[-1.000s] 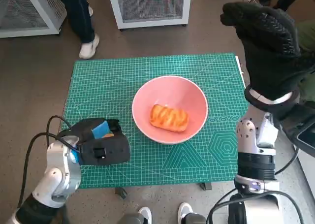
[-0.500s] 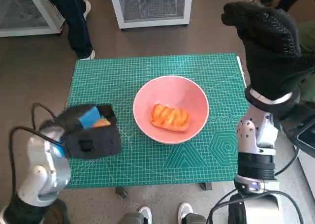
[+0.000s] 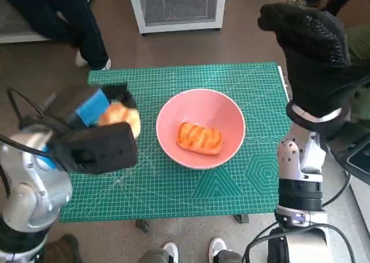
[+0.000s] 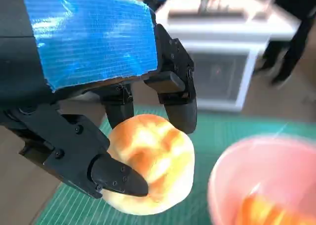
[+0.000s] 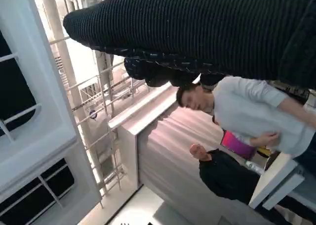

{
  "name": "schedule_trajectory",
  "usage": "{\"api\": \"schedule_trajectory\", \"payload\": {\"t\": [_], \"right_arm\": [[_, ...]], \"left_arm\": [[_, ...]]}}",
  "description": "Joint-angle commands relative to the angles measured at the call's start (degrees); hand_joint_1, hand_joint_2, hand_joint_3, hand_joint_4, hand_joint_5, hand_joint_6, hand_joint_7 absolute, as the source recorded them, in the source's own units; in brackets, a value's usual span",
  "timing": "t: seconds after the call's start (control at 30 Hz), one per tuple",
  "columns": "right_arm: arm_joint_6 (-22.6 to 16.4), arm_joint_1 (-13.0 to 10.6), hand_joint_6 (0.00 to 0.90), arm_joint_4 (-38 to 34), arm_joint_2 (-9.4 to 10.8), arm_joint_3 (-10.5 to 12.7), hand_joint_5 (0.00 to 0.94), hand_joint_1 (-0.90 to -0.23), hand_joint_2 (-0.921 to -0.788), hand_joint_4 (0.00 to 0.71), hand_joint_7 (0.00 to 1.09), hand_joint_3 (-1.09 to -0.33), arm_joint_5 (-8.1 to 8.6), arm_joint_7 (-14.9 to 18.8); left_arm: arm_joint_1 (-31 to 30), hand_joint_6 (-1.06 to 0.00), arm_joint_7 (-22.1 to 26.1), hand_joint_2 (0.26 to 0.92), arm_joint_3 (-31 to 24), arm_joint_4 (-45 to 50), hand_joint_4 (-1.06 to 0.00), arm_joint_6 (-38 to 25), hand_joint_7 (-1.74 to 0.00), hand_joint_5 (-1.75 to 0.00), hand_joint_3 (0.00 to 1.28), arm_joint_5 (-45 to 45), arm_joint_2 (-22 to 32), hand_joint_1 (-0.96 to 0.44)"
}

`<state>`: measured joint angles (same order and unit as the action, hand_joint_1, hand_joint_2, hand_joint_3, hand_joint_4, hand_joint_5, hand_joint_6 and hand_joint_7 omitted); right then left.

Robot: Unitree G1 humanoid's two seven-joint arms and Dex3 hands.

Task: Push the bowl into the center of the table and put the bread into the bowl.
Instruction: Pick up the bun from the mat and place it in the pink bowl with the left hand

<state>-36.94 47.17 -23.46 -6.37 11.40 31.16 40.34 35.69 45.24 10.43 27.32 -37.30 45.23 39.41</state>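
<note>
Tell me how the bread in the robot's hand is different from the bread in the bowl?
The roll is round, pale and golden; the pastry is longer, darker orange, with stripes. The roll is gripped by the left hand above the green mat, beside the pink bowl; the pastry already lies inside the bowl, touched by no hand. Both are baked bread.

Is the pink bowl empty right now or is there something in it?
Not empty. One glazed bread piece lies inside the pink bowl; the left hand holds a second roll beside it.
</note>
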Motion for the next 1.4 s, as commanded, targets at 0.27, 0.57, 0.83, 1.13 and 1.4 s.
{"api": "schedule_trajectory", "payload": {"t": [0.27,0.57,0.83,1.13,1.4], "right_arm": [[0.3,-1.0,0.339,0.5,0.2,-0.4,0.003,-0.668,-0.921,0.352,0.21,-0.666,-0.71,0.3],[-0.6,-1.9,0.324,1.1,0.0,-0.3,0.000,-0.659,-0.921,0.337,0.20,-0.687,-2.07,-0.5],[-0.3,-3.4,0.322,3.5,-0.5,-0.5,0.000,-0.670,-0.921,0.313,0.20,-0.708,-5.66,-4.3],[0.4,-4.2,0.324,4.3,-1.3,-0.3,0.001,-0.702,-0.921,0.306,0.20,-0.688,-7.50,-6.8],[0.0,-4.4,0.325,4.2,-1.6,-0.4,0.001,-0.701,-0.921,0.306,0.20,-0.680,-7.40,-6.8]], "left_arm": [[10.5,-0.75,-4.8,0.549,4.3,-3.9,-0.74,5.9,-1.01,-1.36,0.67,1.0,-5.9,0.00],[16.1,-0.77,-9.4,0.707,8.1,-14.0,-0.71,13.0,-0.90,-1.34,0.40,-0.5,-11.2,0.00],[19.5,-0.73,-10.5,0.835,10.3,-20.5,-0.72,16.0,-1.01,-1.20,0.17,-0.9,-15.6,0.00],[22.5,-0.71,-13.5,0.840,12.9,-30.4,-0.72,19.6,-1.04,-1.20,0.17,-1.5,-20.9,0.00],[23.8,-0.66,-15.9,0.609,14.2,-37.7,-0.68,22.7,-1.14,-1.37,0.62,-1.8,-23.4,0.00]]}}
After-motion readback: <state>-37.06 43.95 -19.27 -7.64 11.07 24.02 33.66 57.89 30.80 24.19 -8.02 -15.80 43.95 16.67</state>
